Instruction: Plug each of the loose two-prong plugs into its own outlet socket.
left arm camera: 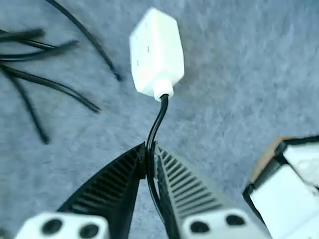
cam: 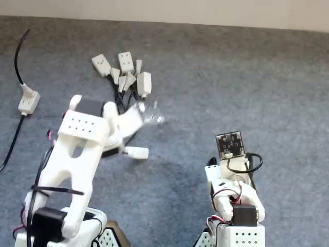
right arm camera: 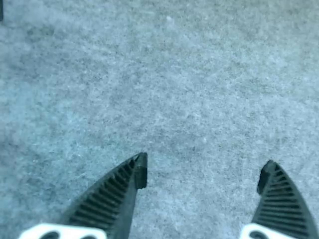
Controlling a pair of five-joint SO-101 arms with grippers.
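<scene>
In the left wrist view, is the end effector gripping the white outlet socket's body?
No, the left end effector is shut on the black cord just behind the white outlet socket.

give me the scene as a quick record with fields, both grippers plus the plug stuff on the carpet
surface: grey carpet
left gripper: shut on the black cable of a white block with slots in its face
right gripper: open, nothing between its fingers, over bare carpet
cluster: white plugs and blocks with black cords, bunched at the far side
lone block: white, on a black cord, near the left edge of the high view
</scene>
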